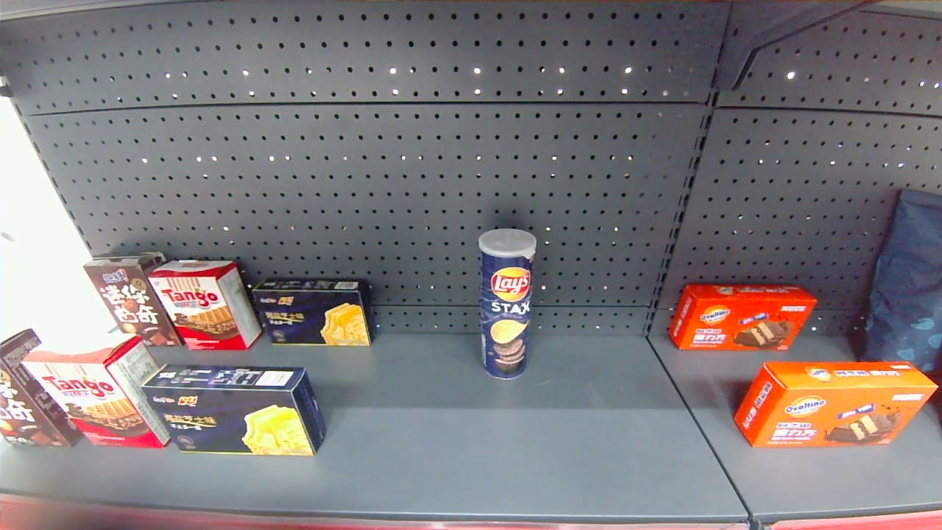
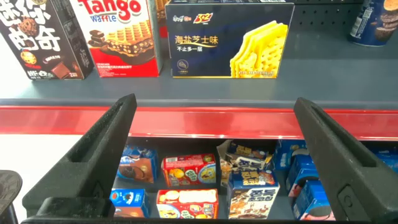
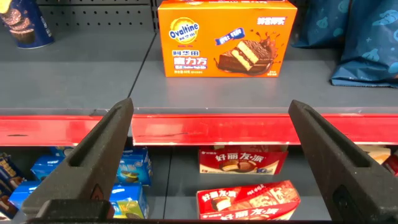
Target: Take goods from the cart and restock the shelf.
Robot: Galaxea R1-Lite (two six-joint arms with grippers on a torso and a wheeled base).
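Shelf deck (image 1: pixel 441 434) is grey, with a perforated back panel (image 1: pixel 368 169) behind it. One chip can (image 1: pixel 507 302) stands upright near the middle, toward the far side and close to the back panel, with bare deck all around it.

Left group, two rows. The far row is brown cookie box (image 1: pixel 132 298), red wafer box (image 1: pixel 206 303) and navy cracker box (image 1: pixel 315 311), side by side. The near row has the same three kinds: second brown box (image 1: pixel 26 394), second wafer box (image 1: pixel 99 390) and second navy box (image 1: pixel 235 408), packed close together.

Right bay, past the deck seam (image 1: pixel 706 434): far orange box (image 1: pixel 739 316), near orange box (image 1: pixel 831 403) and a blue bag (image 1: pixel 909 280) against the far right.

Open room is the wide strip between the navy boxes and the can, a gap between the can and the orange boxes, and the near edge of the middle deck.

Left gripper (image 2: pixel 214 109) sits low in front of the red edge strip (image 2: pixel 211 118), fingers spread wide, holding nothing, facing the second navy box. Snack boxes (image 2: pixel 186 171) sit on the lower tier under the strip.

Right gripper (image 3: pixel 210 107) is also below the strip, fingers spread wide and empty, facing the near orange box. Red boxes (image 3: pixel 242 160) are on the tier beneath.
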